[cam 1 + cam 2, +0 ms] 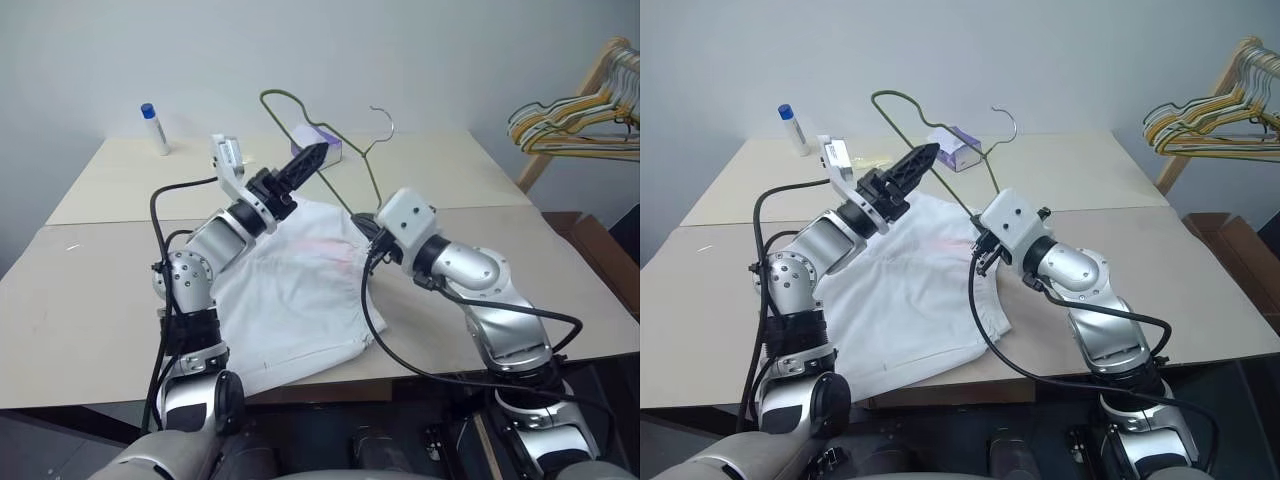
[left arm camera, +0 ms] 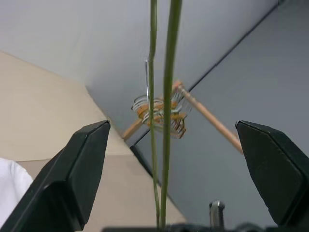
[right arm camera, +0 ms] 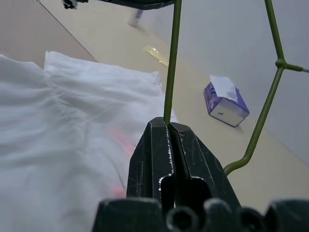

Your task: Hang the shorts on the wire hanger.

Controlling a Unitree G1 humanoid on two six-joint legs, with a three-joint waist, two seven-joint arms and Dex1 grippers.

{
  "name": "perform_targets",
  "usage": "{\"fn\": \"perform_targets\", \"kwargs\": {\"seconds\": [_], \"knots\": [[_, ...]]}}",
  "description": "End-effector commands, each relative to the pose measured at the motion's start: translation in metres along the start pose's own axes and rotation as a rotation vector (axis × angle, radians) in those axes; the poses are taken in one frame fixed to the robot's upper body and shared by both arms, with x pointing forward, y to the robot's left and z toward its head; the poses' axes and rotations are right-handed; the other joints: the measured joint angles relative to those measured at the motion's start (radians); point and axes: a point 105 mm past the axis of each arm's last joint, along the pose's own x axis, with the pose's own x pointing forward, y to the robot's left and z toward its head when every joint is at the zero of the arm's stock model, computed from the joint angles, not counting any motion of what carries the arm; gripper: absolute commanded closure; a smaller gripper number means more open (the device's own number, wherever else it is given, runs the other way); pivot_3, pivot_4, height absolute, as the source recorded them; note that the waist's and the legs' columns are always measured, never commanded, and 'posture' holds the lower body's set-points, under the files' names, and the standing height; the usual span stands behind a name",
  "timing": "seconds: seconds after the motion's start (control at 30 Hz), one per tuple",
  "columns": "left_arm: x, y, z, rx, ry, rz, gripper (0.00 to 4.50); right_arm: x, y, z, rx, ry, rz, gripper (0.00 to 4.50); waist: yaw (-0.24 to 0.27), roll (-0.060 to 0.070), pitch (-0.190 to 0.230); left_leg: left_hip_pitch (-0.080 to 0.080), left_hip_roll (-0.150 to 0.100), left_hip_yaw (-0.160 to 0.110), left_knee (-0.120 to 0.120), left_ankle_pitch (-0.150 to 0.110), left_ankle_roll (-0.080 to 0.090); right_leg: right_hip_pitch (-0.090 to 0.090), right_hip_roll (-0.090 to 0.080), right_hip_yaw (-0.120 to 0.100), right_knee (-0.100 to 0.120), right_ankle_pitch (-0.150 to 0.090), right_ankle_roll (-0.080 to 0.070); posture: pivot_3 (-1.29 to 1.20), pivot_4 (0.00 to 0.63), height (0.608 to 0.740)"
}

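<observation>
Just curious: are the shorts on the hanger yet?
No. The shorts lie spread on the table; the right gripper holds the hanger above them.

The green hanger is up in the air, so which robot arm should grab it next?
Probably the left. The left gripper is open with the wire hanger between its fingers; the right gripper already pinches it.

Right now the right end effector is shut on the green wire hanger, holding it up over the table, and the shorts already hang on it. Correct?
Not quite. The right end effector is shut on the wire hanger, but the shorts lie flat on the table, not on the hanger. The left eye view shows it.
</observation>
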Motion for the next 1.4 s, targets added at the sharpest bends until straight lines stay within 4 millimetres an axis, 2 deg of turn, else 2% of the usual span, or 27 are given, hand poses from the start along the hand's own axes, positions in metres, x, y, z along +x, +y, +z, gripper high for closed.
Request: {"fn": "perform_targets", "kwargs": {"seconds": [0.03,0.13,0.43,0.47,0.63,0.73,0.9,1.0,1.03,1.1,1.17,1.23,1.4], "knots": [[0.005,-0.014,0.008,-0.001,-0.028,-0.047,0.38,-0.004,0.0,0.019,-0.057,-0.076,-0.003,4.5,-0.001,0.0,0.0,0.0,0.0,0.0,0.0,0.0,0.0,0.0,0.0,0.0,0.0,0.0,0.0,-0.05,0.0,0.74],[0.007,-0.012,0.004,-0.005,-0.009,-0.034,1.22,-0.004,0.0,0.017,-0.062,-0.069,-0.006,4.5,-0.003,0.0,0.0,0.0,0.0,0.0,0.0,0.0,0.0,0.0,0.0,0.0,0.0,0.0,0.0,-0.05,0.0,0.74],[0.009,-0.009,-0.003,-0.025,0.005,-0.017,4.29,-0.003,0.001,0.016,-0.094,-0.068,-0.018,4.5,-0.002,0.0,0.0,0.0,0.0,0.0,0.0,0.0,0.0,0.0,0.0,0.0,0.0,0.0,0.0,-0.05,0.0,0.74],[0.009,-0.009,-0.003,-0.025,0.002,-0.017,4.45,-0.003,0.001,0.016,-0.096,-0.069,-0.019,4.5,-0.003,0.0,0.0,0.0,0.0,0.0,0.0,0.0,0.0,0.0,0.0,0.0,-0.001,0.0,0.0,-0.05,0.0,0.74],[0.008,-0.008,0.0,-0.001,-0.013,-0.014,4.45,-0.003,-0.002,0.018,-0.142,-0.091,-0.047,4.5,-0.002,0.0,0.0,0.0,0.0,0.0,0.0,0.0,0.0,0.0,0.0,0.0,-0.001,0.0,0.0,-0.06,0.0,0.74],[0.008,-0.009,0.001,0.023,-0.012,-0.027,4.5,-0.004,0.001,0.019,-0.15,-0.1,-0.008,3.71,-0.002,0.0,0.0,0.0,0.0,0.0,0.0,0.0,0.0,0.0,0.0,0.0,-0.001,0.0,0.0,-0.05,0.0,0.74],[0.004,-0.008,0.006,0.071,-0.031,-0.049,4.5,-0.008,-0.009,0.027,-0.197,-0.111,-0.03,1.98,-0.002,0.0,0.0,0.0,0.0,0.0,0.0,0.0,0.0,0.0,0.0,0.0,-0.001,0.0,0.0,-0.06,0.0,0.74],[-0.007,-0.009,0.015,0.15,-0.009,-0.099,4.5,-0.015,-0.014,0.03,-0.167,-0.111,-0.011,0.9,-0.006,0.0,0.0,0.0,0.0,0.0,0.0,0.0,0.0,0.0,0.0,0.0,-0.001,0.0,0.0,-0.05,0.0,0.74],[-0.014,-0.012,0.022,0.185,0.005,-0.137,4.5,-0.021,-0.016,0.033,-0.104,-0.124,0.027,0.58,-0.008,0.0,0.0,0.0,0.0,0.0,0.0,0.0,0.0,0.0,0.0,0.0,-0.001,0.0,0.0,-0.05,0.0,0.74],[-0.027,-0.018,0.033,0.249,0.032,-0.215,4.5,-0.034,-0.016,0.038,0.011,-0.148,0.12,0.58,-0.012,0.0,0.0,0.0,0.0,0.0,-0.001,0.0,0.0,-0.001,0.0,0.0,-0.001,0.0,0.0,-0.05,0.0,0.74],[-0.041,-0.025,0.045,0.285,0.035,-0.3,4.5,-0.045,-0.012,0.039,0.02,-0.127,0.245,0.58,-0.011,0.0,0.0,0.0,0.0,0.0,-0.001,0.0,0.0,-0.001,0.0,0.0,-0.001,0.0,0.0,-0.04,0.0,0.74],[-0.055,-0.032,0.054,0.311,0.041,-0.379,4.5,-0.053,-0.013,0.038,0.108,-0.093,0.346,0.58,-0.01,0.0,0.0,0.0,0.0,0.0,-0.001,0.0,0.0,0.0,0.0,-0.001,-0.002,0.0,0.0,-0.04,0.0,0.74],[-0.089,-0.059,0.078,0.303,0.001,-0.63,4.5,-0.063,-0.012,0.027,0.386,-0.039,0.571,0.58,-0.005,0.0,0.0,0.001,0.0,0.0,-0.001,0.0,0.0,0.002,0.0,-0.001,-0.002,0.0,0.0,-0.02,0.0,0.74]]}}
